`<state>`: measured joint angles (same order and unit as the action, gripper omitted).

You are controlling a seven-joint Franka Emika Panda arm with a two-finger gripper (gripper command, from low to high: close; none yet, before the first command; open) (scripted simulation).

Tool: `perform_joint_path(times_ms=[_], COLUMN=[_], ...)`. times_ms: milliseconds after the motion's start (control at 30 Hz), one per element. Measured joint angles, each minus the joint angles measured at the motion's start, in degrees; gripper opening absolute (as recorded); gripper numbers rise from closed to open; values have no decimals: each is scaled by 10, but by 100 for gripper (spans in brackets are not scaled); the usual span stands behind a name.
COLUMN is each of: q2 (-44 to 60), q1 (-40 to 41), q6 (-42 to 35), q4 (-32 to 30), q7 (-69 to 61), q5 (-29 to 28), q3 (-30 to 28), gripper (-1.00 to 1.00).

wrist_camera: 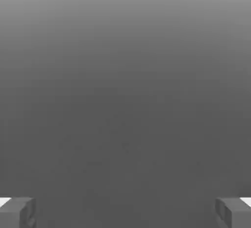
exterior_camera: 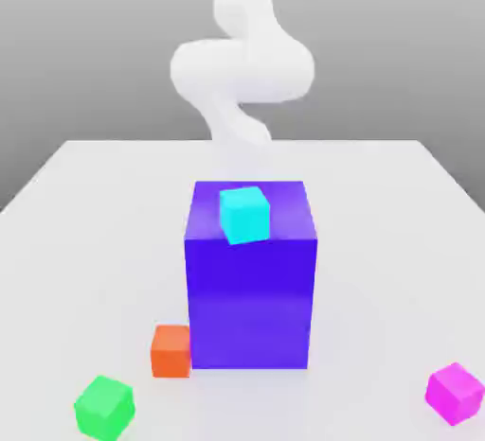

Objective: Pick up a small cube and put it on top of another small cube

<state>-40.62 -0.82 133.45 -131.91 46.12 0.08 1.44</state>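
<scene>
The small magenta-pink cube [exterior_camera: 455, 393] lies on the white table [exterior_camera: 85, 202] near the front edge, at the exterior view's right. A cyan cube [exterior_camera: 245, 214] sits tilted on top of the big blue-violet block [exterior_camera: 250, 297] in the middle. My white arm [exterior_camera: 242, 70] curls up behind the block, far from the pink cube. In the hand view my gripper [wrist_camera: 125, 213] is open: its two grey fingertips [wrist_camera: 17, 212] stand wide apart with nothing between them, facing a plain grey background.
An orange cube [exterior_camera: 171, 351] rests against the block's lower corner on the exterior view's left. A green cube [exterior_camera: 104, 408] lies in front of it, near the table's front edge. The tall block stands between the arm and the front cubes.
</scene>
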Motion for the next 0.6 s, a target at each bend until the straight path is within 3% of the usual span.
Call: perform_joint_path(times_ms=[600], q2=[377], q1=[-69], q6=[120], q4=[-9], q7=[59], q5=[-47], q3=[116], gripper=[0])
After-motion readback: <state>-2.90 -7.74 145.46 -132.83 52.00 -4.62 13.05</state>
